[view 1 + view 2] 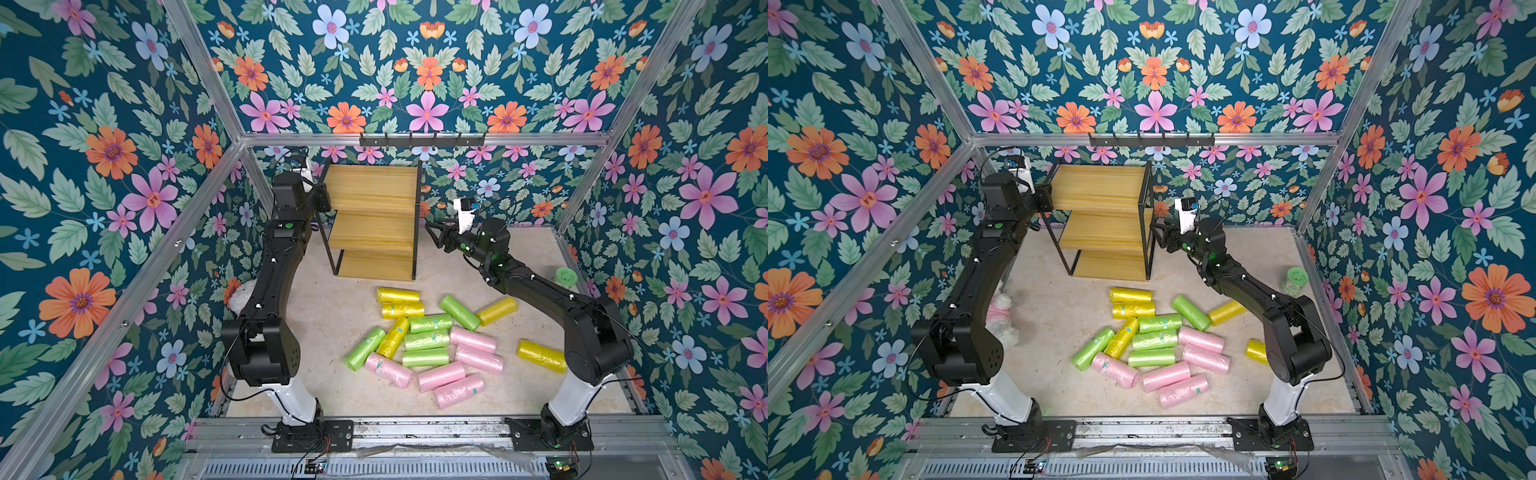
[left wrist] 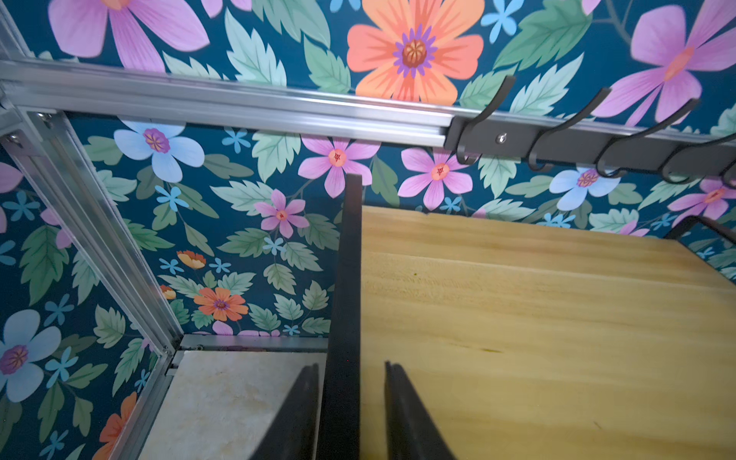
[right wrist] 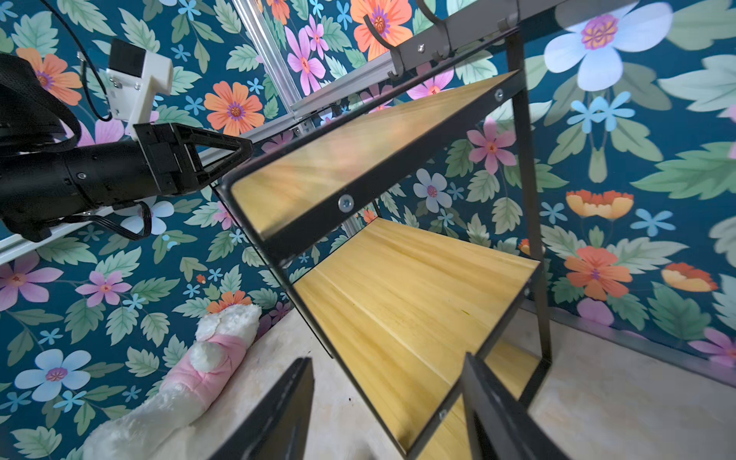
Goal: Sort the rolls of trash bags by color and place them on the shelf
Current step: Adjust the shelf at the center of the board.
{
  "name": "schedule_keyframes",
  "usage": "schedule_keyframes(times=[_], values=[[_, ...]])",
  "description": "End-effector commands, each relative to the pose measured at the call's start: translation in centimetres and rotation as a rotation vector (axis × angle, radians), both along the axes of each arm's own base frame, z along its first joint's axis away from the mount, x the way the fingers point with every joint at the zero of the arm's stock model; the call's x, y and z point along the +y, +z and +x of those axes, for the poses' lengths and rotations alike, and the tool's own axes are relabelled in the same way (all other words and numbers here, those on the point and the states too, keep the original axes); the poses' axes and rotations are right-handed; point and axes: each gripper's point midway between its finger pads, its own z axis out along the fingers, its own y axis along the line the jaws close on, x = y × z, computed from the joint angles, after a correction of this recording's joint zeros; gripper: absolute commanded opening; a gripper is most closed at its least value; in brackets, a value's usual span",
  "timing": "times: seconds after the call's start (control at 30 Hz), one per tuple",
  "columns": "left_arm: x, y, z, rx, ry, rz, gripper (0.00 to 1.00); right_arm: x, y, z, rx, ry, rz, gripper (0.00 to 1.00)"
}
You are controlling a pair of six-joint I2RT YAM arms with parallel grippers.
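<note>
The shelf (image 1: 370, 195) (image 1: 1100, 187) stands at the back of the table, and the boards that show are bare. The rolls of trash bags (image 1: 428, 340) (image 1: 1154, 345), several each of lime green, pale pink and yellow, lie heaped on the table in front of it. One yellow roll (image 1: 540, 355) lies apart by the right arm's base. My left gripper (image 1: 326, 197) (image 2: 350, 364) is at the shelf's top left edge, open, its jaws straddling the black frame bar (image 2: 346, 278). My right gripper (image 1: 430, 232) (image 3: 388, 362) hovers open at the shelf's right side, holding nothing.
A black hook rail (image 1: 422, 140) hangs on the back wall above the shelf. A green-lidded jar (image 1: 565, 277) stands at the right wall. A white and pink plush toy (image 1: 1000, 311) (image 3: 215, 350) lies behind the left arm. Aluminium posts frame the cell.
</note>
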Motion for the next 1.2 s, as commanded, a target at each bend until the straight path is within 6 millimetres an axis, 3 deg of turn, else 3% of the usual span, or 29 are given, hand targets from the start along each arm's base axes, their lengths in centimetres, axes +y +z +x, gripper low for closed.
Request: schedule_keyframes(times=[0.0, 0.17, 0.3, 0.4, 0.6, 0.8, 1.0, 1.17], values=[[-0.1, 1.3, -0.3, -0.018, -0.004, -0.006, 0.56, -2.5, -0.2, -1.2, 0.02, -0.091, -0.051, 0.71], [-0.1, 4.4, -2.5, -0.086, -0.003, -0.06, 0.72, -6.1, -4.8, -4.5, 0.126, -0.188, -0.182, 0.77], [-0.7, 5.8, -5.6, -0.129, -0.04, -0.13, 0.75, -8.0, -9.0, -7.2, 0.233, -0.208, -0.257, 0.79], [-1.8, 5.5, -8.4, -0.139, -0.103, -0.202, 0.75, -8.5, -12.3, -8.5, 0.321, -0.199, -0.294, 0.8], [-4.0, 1.3, -13.6, -0.08, -0.183, -0.292, 0.74, -8.2, -19.2, -9.0, 0.484, -0.151, -0.421, 0.81], [-8.2, -4.0, -17.4, -0.002, -0.288, -0.328, 0.76, -7.3, -23.2, -9.3, 0.566, -0.084, -0.533, 0.8], [-13.1, -8.6, -18.7, 0.109, -0.383, -0.3, 0.76, -7.0, -26.1, -8.8, 0.615, -0.081, -0.595, 0.77], [-15.6, -10.8, -19.0, 0.161, -0.434, -0.271, 0.78, -6.6, -27.3, -9.1, 0.636, -0.056, -0.64, 0.76]])
